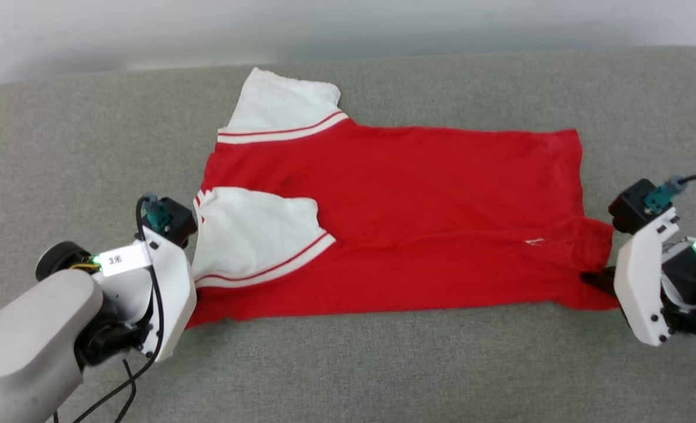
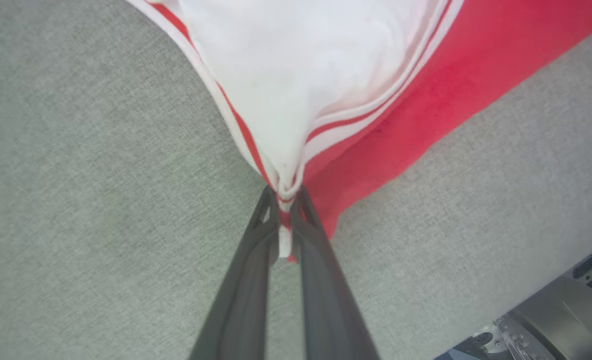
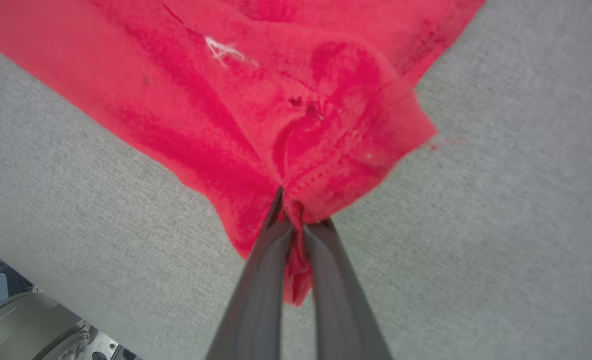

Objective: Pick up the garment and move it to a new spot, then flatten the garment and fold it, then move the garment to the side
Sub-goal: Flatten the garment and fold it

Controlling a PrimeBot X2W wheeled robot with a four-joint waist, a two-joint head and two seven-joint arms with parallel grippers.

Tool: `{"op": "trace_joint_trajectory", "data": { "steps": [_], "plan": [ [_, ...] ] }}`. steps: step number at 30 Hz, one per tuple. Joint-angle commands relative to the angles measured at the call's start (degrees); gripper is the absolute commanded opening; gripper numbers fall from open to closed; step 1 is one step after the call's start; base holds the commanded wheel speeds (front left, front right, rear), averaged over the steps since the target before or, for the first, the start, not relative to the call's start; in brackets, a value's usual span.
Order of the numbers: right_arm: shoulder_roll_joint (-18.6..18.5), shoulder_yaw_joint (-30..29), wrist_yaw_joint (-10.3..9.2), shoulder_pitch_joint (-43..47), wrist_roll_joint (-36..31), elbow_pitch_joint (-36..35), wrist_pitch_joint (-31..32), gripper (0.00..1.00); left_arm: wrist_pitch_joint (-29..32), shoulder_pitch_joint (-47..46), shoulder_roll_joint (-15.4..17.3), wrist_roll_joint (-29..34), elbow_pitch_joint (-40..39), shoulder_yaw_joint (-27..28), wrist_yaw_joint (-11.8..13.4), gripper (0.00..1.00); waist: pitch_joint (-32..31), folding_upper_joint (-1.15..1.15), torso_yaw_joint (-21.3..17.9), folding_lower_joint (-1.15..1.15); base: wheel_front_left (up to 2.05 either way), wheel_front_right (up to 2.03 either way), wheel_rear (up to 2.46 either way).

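Observation:
The garment [image 1: 394,217], a red shirt with white sleeves and red-white trim, lies spread sideways on the grey surface, its near part folded over the rest. At its left end my left gripper [image 2: 286,197] is shut on the white sleeve's striped trim [image 2: 281,185], the cloth bunched between the fingers. My right gripper [image 3: 296,210] is shut on the red hem corner [image 3: 325,165] at the garment's right end. In the head view the left wrist [image 1: 160,276] covers its fingers, and the right gripper's dark fingers [image 1: 599,277] just show at the hem.
The grey fabric surface [image 1: 348,364] runs wide on all sides of the garment. Its far edge meets a pale wall [image 1: 348,29]. Parts of my base show in the wrist views' lower corners [image 2: 550,320].

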Motion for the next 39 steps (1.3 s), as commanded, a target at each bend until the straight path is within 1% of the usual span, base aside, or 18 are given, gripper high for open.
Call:
{"op": "trace_joint_trajectory", "data": {
  "steps": [1, 8, 13, 16, 18, 23, 24, 25, 29, 32, 37, 39],
  "plan": [
    [-1.21, 0.36, -0.02, 1.31, 0.16, -0.64, -0.45, 0.00, -0.15, 1.17, 0.42, -0.37, -0.43, -0.17, 0.02, 0.00, -1.25, 0.00, 0.13, 0.00, 0.00, 0.00, 0.00],
    [-7.77, 1.91, -0.04, 4.87, 2.07, -6.18, -1.08, 0.00, -0.17, 6.45, 3.28, -2.11, -4.91, -1.35, 0.70, 0.00, -4.07, 0.00, 0.50, 0.00, 0.00, 0.00, 0.00],
    [-10.85, 1.81, -0.05, 8.22, 3.33, -8.58, -0.39, 0.00, 0.35, 10.29, 4.94, -3.12, -8.71, -2.77, 1.84, 0.00, -5.16, 0.00, 0.48, 0.00, 0.00, 0.00, 0.00],
    [-10.66, 2.41, -0.05, 10.19, 3.16, -8.67, 0.62, 0.00, 0.31, 12.18, 5.13, -3.68, -9.52, -3.29, 2.60, 0.00, -5.07, 0.00, 0.39, 0.00, 0.00, 0.00, 0.00],
    [-10.02, 3.13, -0.05, 11.21, 2.45, -8.12, 1.40, 0.00, 0.12, 12.75, 4.67, -3.93, -9.29, -3.50, 3.07, 0.00, -4.57, 0.00, 0.38, 0.00, 0.00, 0.00, 0.00],
    [-6.82, 1.95, -0.05, 12.62, 1.78, -4.14, -0.27, 0.00, -1.39, 12.78, 3.49, -3.72, -7.13, -2.99, 3.71, 0.00, -3.26, 0.00, 0.45, 0.00, 0.00, 0.00, 0.00],
    [-6.16, 1.42, -0.04, 12.62, 1.50, -3.44, -1.18, 0.32, -2.12, 12.45, 3.27, -3.44, -6.72, -2.70, 3.98, 0.33, -3.16, 0.00, 0.46, 0.00, 0.00, 0.00, 0.00],
    [-5.45, 0.96, -0.04, 12.74, 1.26, -2.99, -2.09, 1.00, -2.94, 12.15, 3.00, -3.52, -6.42, -2.24, 4.24, 1.00, -3.17, 0.00, 0.48, 0.00, 0.00, 0.00, 0.00],
    [-4.11, -1.25, -0.03, 13.16, -0.26, -2.90, -6.27, 1.00, -5.27, 10.88, 3.38, -3.11, -6.39, -0.81, 4.01, 1.00, -4.33, 0.00, 0.29, 0.00, 0.00, 0.00, 0.00],
    [-3.67, -4.26, -0.03, 13.08, -2.37, -3.53, -11.53, 1.00, -7.29, 9.62, 4.02, -2.52, -7.05, 0.82, 4.46, 1.00, -5.43, 0.00, -0.12, 0.00, 0.00, 0.00, 0.00],
    [-1.37, -12.24, -0.03, 14.29, -7.38, -3.03, -21.78, 1.00, -12.52, 6.47, 5.00, 0.11, -7.40, 3.90, 5.85, 1.00, -6.07, 0.00, -1.42, 0.00, 0.00, 0.00, 0.00],
    [0.20, -16.72, -0.03, 14.80, -9.84, -3.15, -25.84, 1.00, -13.89, 4.80, 4.93, 1.23, -7.16, 4.98, 6.33, 1.00, -5.73, 0.00, -2.20, 0.00, 0.00, 0.00, 0.00]
  ]
}}
